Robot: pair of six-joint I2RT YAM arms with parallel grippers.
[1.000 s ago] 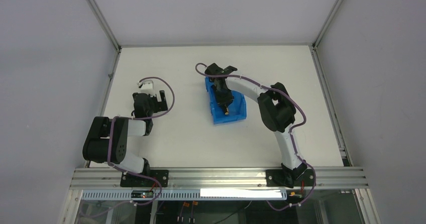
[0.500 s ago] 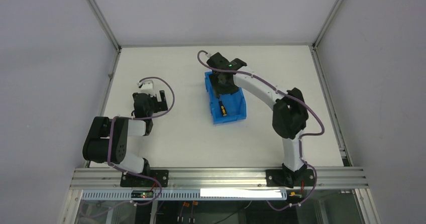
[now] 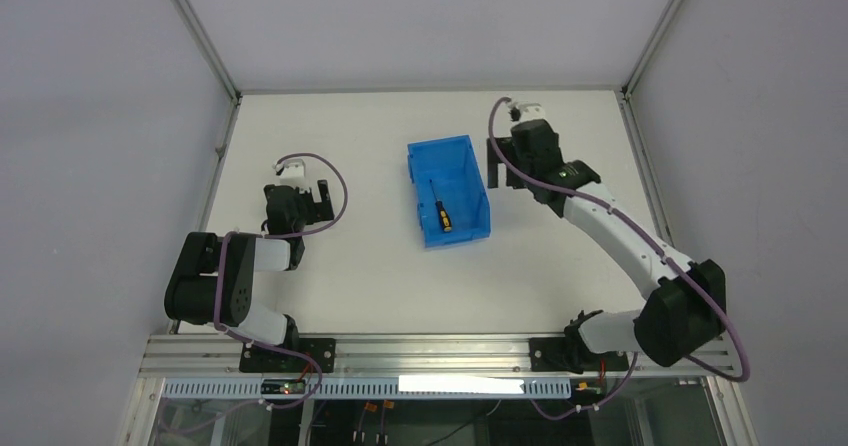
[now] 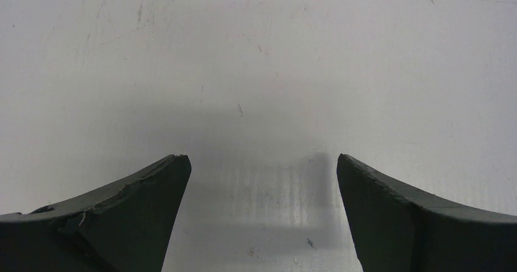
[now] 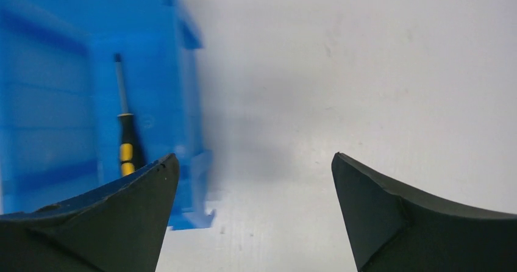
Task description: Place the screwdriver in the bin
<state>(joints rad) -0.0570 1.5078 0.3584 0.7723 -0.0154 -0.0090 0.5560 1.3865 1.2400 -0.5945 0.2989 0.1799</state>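
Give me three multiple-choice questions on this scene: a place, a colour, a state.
1. Where is the screwdriver? A held by the right gripper; B lying inside the bin; C leaning outside the bin.
2. What colour is the bin? A blue; B red; C green.
3. The right gripper is: A shut empty; B shut on the screwdriver; C open, holding nothing.
Answers: 1 B, it lies on the bin's floor. 2 A, its walls are bright blue. 3 C, its jaws stand wide apart, nothing between them.
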